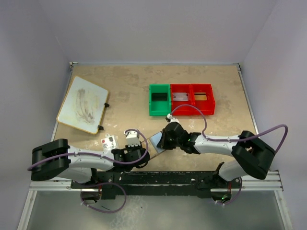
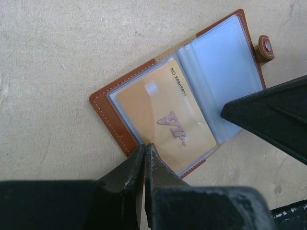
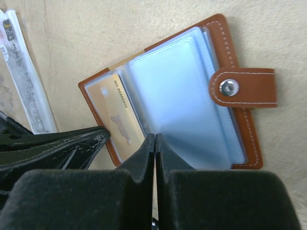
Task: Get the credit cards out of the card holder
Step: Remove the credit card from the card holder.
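Note:
The brown leather card holder [image 2: 124,129] lies open on the table between both grippers; it also shows in the top view [image 1: 154,143] and the right wrist view [image 3: 240,129]. A golden tan credit card [image 2: 165,115] marked VIP sits inside a clear pocket, seen too in the right wrist view [image 3: 115,115]. My left gripper [image 2: 145,146] is shut, its tips at the holder's near edge by the card's corner. My right gripper [image 3: 154,137] is shut, its tips resting on the bluish-grey pockets [image 3: 177,100]. The snap tab [image 3: 244,87] lies flat to the side. No silvery grey card shows in the holder.
A clear-white packet with a red mark [image 1: 109,141] lies left of the holder. A green bin [image 1: 159,99] and two red bins [image 1: 192,98] stand at the back; a pale grey flat piece lies in the middle one. A white board [image 1: 82,104] lies at the back left.

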`<control>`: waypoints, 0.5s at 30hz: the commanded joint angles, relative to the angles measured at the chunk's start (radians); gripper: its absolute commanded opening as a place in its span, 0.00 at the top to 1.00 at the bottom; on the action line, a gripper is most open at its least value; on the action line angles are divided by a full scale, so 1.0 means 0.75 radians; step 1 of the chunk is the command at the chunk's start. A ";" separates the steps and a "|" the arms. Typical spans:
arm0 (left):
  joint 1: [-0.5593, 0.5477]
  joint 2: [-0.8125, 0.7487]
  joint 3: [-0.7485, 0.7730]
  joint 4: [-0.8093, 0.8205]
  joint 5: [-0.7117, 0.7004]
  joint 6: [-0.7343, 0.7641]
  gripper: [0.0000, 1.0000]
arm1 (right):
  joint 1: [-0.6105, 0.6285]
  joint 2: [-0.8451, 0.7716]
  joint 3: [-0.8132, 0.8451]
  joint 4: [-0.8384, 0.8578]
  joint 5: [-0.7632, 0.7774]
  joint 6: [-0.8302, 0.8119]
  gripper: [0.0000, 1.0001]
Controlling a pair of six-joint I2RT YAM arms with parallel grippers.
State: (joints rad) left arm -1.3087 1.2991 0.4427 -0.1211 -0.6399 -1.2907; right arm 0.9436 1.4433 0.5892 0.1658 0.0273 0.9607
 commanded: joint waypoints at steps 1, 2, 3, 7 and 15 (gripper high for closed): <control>-0.012 0.037 -0.056 -0.076 0.133 -0.011 1.00 | -0.037 -0.065 -0.040 0.063 -0.032 -0.030 1.00; -0.012 0.037 -0.055 -0.078 0.133 -0.010 1.00 | -0.041 -0.070 -0.047 0.093 -0.052 -0.053 1.00; -0.011 0.037 -0.056 -0.076 0.132 -0.010 1.00 | -0.041 -0.070 -0.049 0.123 -0.092 -0.071 1.00; -0.012 0.041 -0.049 -0.068 0.131 -0.002 1.00 | -0.042 -0.009 -0.022 0.207 -0.209 -0.177 0.82; -0.012 0.043 -0.038 -0.087 0.134 0.001 1.00 | -0.031 0.112 0.016 0.161 -0.225 -0.228 0.73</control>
State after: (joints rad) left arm -1.3094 1.3014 0.4404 -0.1127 -0.6392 -1.2903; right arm 0.9138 1.5196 0.5610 0.3096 -0.1421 0.8478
